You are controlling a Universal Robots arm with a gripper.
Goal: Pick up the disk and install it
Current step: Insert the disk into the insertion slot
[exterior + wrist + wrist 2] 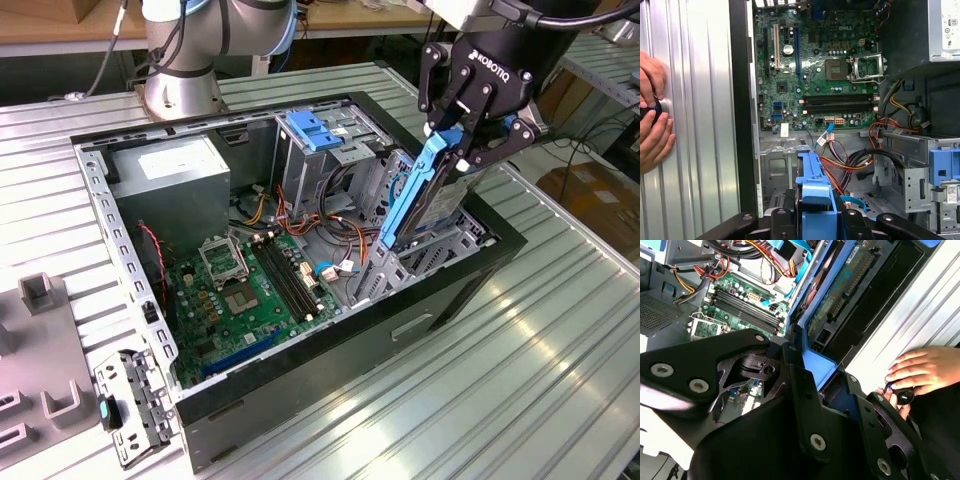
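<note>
We see the ribbed metal table (560,400) carrying an open black computer case (300,390) that lies on its side. Inside, the grey power supply (165,175) fills the far corner at the exterior view's left. The green motherboard (250,290) lies flat on the bottom, and a metal drive cage (330,150) with a light-blue top stands beside it. The pincer (465,140) is clamped on the upper end of the disk (425,195). The disk hangs tilted on edge over the case's corner at the exterior view's right, its lower end down among the grey bay brackets (440,250). Red, yellow and orange cables (850,160) bunch close beside that bay. In both wrist views a person's hand (922,370) rests on the table just outside the case wall, fingers on a small black knob (904,396).
</note>
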